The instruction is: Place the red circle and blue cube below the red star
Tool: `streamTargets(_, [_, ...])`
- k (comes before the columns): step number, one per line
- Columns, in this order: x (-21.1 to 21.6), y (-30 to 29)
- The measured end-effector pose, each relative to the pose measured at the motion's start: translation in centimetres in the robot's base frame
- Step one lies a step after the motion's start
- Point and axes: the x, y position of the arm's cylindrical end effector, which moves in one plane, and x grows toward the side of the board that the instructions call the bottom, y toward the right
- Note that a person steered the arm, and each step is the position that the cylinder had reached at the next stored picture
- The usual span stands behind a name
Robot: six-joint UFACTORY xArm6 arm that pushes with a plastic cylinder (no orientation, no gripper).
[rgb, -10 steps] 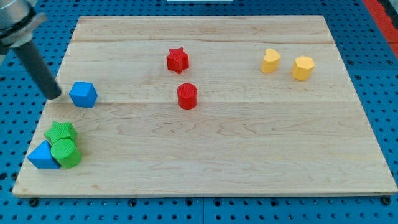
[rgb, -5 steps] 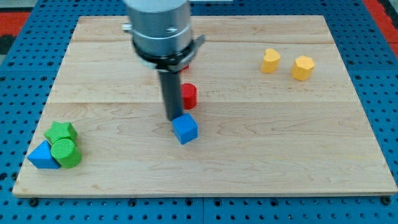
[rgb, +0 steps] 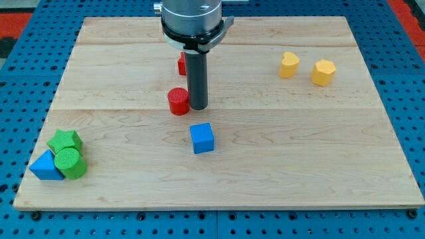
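My tip (rgb: 198,106) stands near the board's middle, touching the right side of the red circle (rgb: 178,101). The blue cube (rgb: 202,138) lies just below the tip, a short gap away. The red star (rgb: 181,64) is above the circle; the rod hides most of it and only its left edge shows.
Two yellow blocks (rgb: 289,65) (rgb: 323,72) sit at the view's upper right. A green star (rgb: 64,141), a green cylinder (rgb: 70,163) and a blue triangle (rgb: 44,166) cluster at the lower left corner of the wooden board (rgb: 332,166).
The tip pushed the blue cube from the left edge to below the board's middle, then moved up and nudged the red circle leftward.
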Motion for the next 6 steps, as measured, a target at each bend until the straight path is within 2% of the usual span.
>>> streamTargets(1, [1.7, 7.4])
streamTargets(2, [6.9, 9.5])
streamTargets(3, [9.7, 7.2])
streamTargets(4, [9.7, 3.4])
streamTargets(6, [8.9, 4.7])
